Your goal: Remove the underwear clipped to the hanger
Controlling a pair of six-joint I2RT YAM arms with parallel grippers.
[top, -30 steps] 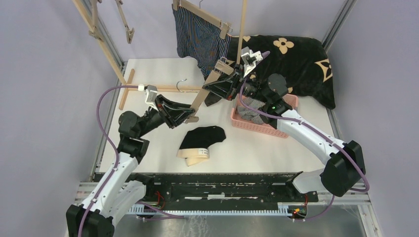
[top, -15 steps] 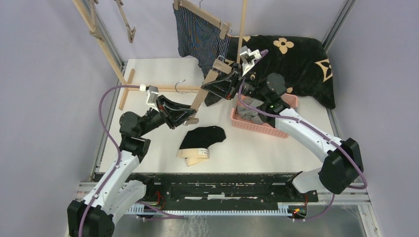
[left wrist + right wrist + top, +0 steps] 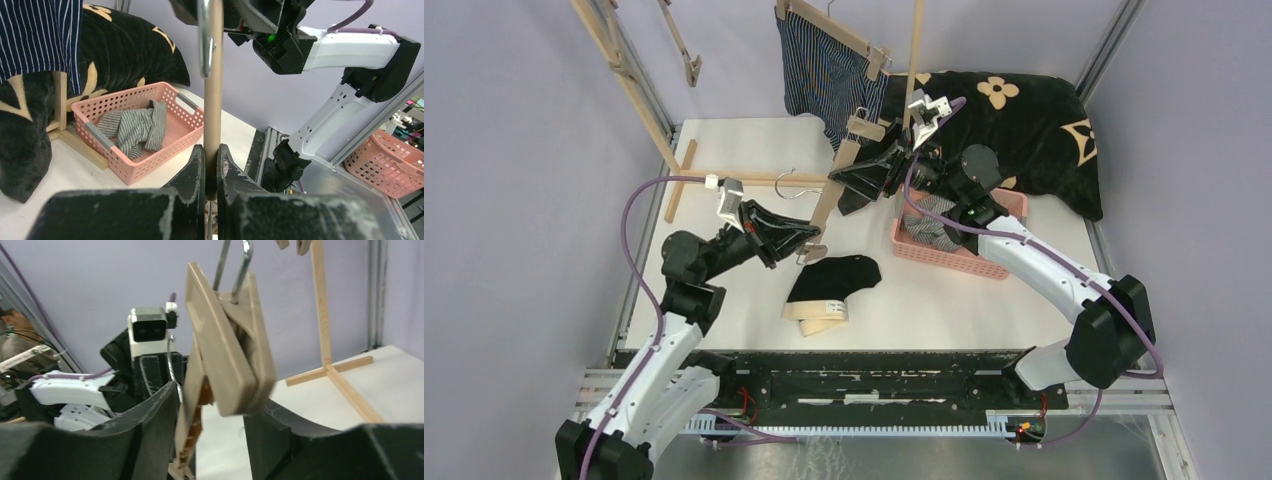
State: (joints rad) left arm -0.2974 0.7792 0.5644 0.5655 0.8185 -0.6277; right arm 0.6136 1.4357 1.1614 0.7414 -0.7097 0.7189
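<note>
The left pincer is pressing together on the lower end of a bare wooden clip hanger, holding it slanted above the table. The right pincer is standing spread on either side of the hanger's upper clip; whether a finger is touching the clip, I cannot tell.

The step in hand is looking like clearing this emptied hanger away. To do it well, the right pincer should be backing straight off the clip before the left one is swinging the hanger anywhere. The left grip should be staying firm so the bar is not pivoting down onto the black boxer shorts lying just beneath.

Counting:
- **Boxer shorts:** three.
  - The black pair is lying on the table.
  - The grey-white striped pair is resting in the pink basket.
  - The navy striped pair is hanging clipped to a second hanger at the back.
- **Hangers clearly seen:** at least three.
- **Baskets on the table:** one.
- **Flower-patterned blankets:** one.
</note>
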